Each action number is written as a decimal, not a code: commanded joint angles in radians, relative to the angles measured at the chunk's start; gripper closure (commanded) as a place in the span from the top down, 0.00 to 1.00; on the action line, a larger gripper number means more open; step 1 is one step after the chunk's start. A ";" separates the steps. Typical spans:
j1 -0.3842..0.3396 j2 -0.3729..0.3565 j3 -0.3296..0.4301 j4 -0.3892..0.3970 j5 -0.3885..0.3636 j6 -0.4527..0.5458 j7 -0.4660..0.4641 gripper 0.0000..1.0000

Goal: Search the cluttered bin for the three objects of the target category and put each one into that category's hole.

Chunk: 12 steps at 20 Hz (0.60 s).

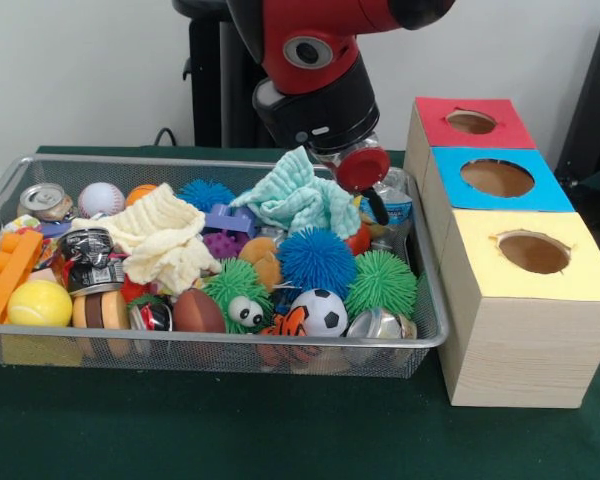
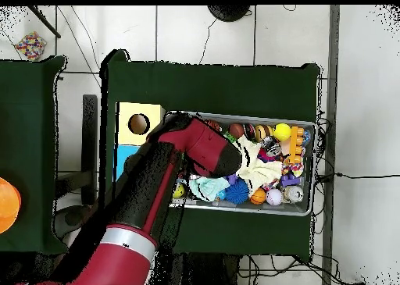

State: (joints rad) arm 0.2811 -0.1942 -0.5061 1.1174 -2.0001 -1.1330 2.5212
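Bin [image 1: 0,190] heaped with toys and cloths, so targets lie part-buried. Gripper [image 1: 365,180] low over its box-side end; claw state unclear. Red-top hole [image 1: 471,122] empty.

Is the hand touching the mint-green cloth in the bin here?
Cannot tell. In the front view the hand overlaps the mint-green cloth in the bin, showing neither contact nor gap; overhead, the arm hides both.
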 commanded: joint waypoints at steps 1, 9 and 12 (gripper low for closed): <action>-0.009 0.047 0.146 0.033 -0.002 -0.135 0.139 1.00; -0.015 0.051 0.150 0.028 -0.002 -0.166 0.161 1.00; -0.017 0.050 0.148 0.026 0.003 -0.180 0.170 1.00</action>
State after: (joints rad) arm 0.2811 -0.1890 -0.5061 1.1173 -2.0001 -1.1895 2.5212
